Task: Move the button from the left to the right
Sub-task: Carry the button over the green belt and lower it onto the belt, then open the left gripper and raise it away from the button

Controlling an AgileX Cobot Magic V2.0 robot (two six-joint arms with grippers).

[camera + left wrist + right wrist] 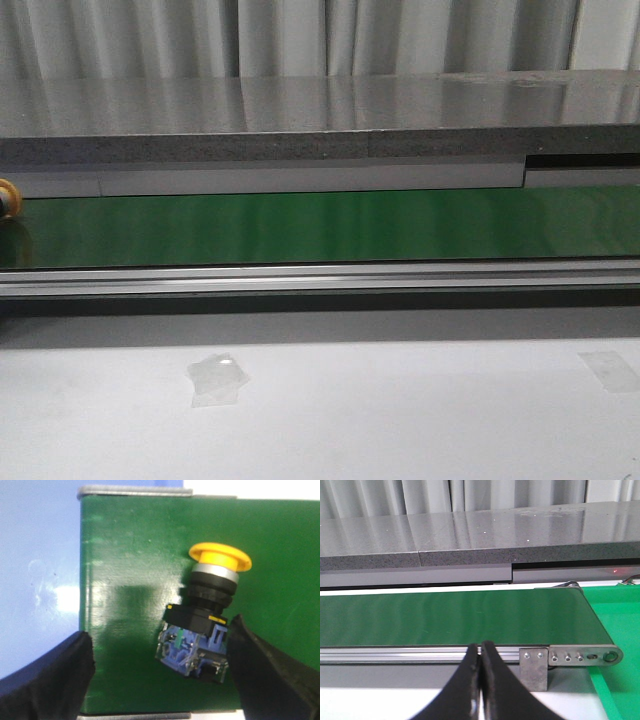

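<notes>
Belt: green conveyor belt (320, 228), aluminium rail along its near edge.
Backdrop: grey slab, pale curtain.
Button: the button (210, 612) between spread left gripper (160, 672) fingers.
Right gripper (480, 680): fingers pressed together, nothing held.

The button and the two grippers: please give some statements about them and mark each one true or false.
1. The button lies on its side on the green belt. True.
2. The button's cap is red. False: it is yellow.
3. The left gripper is shut on the button. False: its fingers stand wide apart, open, with the button lying near one of them.
4. The right gripper is shut and holds nothing. True.
5. In the front view the button sits in the middle of the belt. False: only a bit of it shows at the far left edge.
</notes>
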